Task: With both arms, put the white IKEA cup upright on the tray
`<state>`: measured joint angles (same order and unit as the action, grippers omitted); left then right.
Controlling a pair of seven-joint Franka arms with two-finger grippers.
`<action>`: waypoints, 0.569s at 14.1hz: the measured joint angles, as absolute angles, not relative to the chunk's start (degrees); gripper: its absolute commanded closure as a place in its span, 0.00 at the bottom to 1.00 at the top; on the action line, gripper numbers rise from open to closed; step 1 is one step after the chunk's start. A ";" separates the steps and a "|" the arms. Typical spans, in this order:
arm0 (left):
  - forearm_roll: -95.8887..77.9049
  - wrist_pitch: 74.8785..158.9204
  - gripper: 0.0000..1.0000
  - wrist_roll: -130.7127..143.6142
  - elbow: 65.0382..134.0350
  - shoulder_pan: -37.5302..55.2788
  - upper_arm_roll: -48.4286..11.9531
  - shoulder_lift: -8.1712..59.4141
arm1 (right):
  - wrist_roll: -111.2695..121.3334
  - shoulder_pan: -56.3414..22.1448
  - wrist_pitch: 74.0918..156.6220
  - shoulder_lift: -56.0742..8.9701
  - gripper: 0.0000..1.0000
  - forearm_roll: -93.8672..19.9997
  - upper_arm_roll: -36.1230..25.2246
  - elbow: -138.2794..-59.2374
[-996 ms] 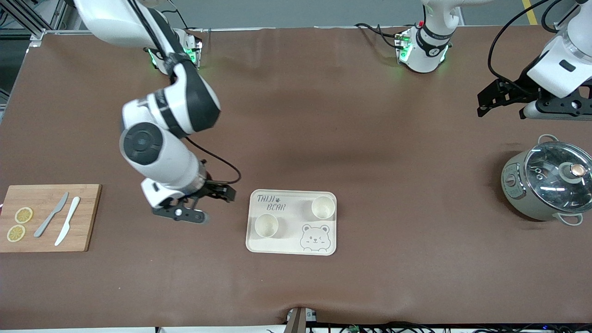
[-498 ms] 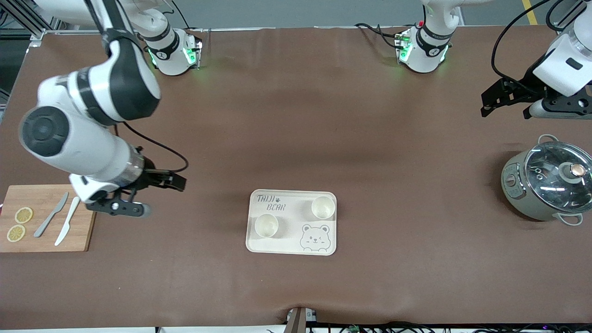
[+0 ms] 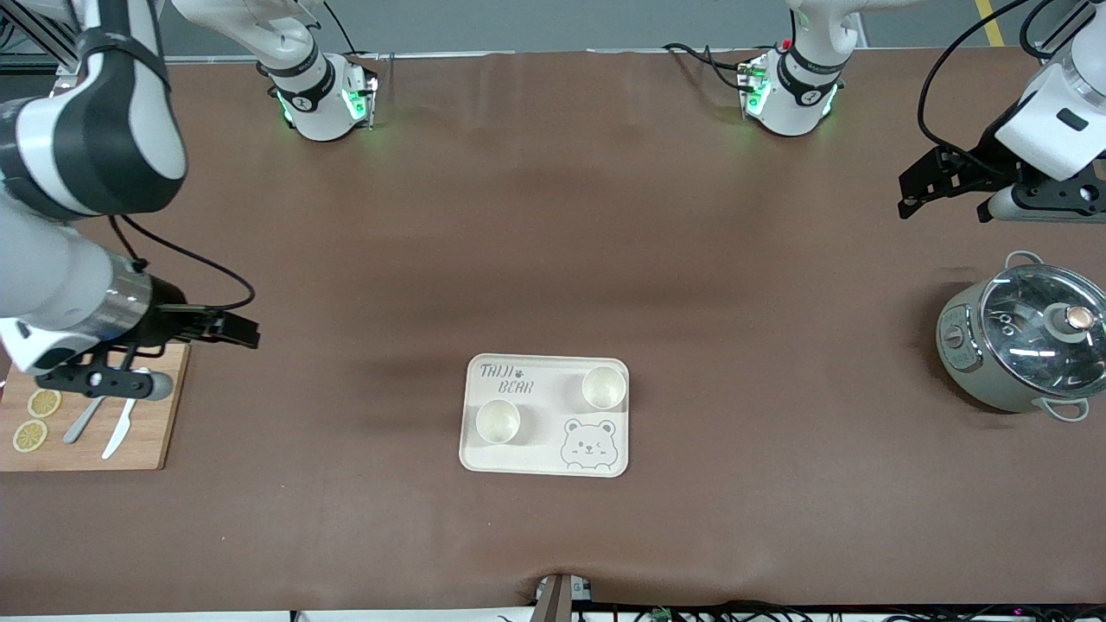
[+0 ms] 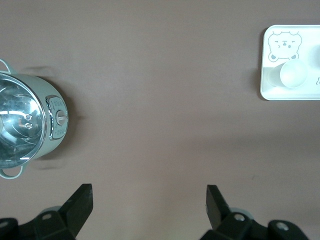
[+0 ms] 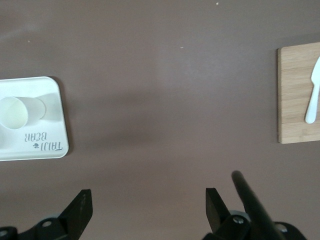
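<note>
Both cups (image 3: 498, 421) (image 3: 603, 387) upright on tray (image 3: 546, 462). My left gripper (image 3: 940, 183) and right gripper (image 3: 186, 341), fingers spread, empty, well clear. Right arm sweeping high, clear of the knives (image 3: 121, 425).

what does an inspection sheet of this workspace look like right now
surface: brown table, bare in the middle
job's things: tray with two white cups, one nearer the front camera, one farther, both upright on it
clutter: wooden cutting board with two lemon slices, grey knife and white knife; lidded pot at the left arm's end
grippers: right gripper open, empty, over bare table between the tray and the cutting board; left gripper open, empty, over bare table beside the pot
cables: black cable looping from the right wrist
surroundings: two white arm bases at the table's far edge, grey floor beyond
</note>
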<state>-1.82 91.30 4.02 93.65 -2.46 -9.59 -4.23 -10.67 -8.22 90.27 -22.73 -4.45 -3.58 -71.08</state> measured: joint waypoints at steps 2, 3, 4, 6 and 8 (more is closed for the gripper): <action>-1.82 91.30 0.00 4.02 93.65 -2.46 -9.60 -4.19 | -7.66 -6.10 89.57 -22.74 0.00 -4.44 -3.61 -71.01; -1.82 91.30 0.00 4.02 93.65 -2.46 -9.62 -4.13 | -6.63 -5.29 89.24 -22.73 0.00 -4.43 -3.61 -70.90; -1.82 91.30 0.00 4.02 93.65 -2.46 -9.63 -4.07 | -6.00 -4.65 89.07 -22.73 0.00 -4.42 -3.62 -70.78; -1.82 91.30 0.00 4.02 93.65 -2.46 -9.63 -3.99 | -5.41 -3.92 88.97 -22.73 0.00 -4.40 -3.63 -70.67; -1.82 91.30 0.00 4.02 93.65 -2.46 -9.63 -3.98 | -4.51 -3.29 88.96 -22.73 0.00 -4.37 -3.66 -70.65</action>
<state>-1.82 91.30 4.02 93.65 -2.46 -9.63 -3.98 -4.51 -3.29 88.96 -22.73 -4.37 -3.66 -70.65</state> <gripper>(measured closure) 0.000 0.000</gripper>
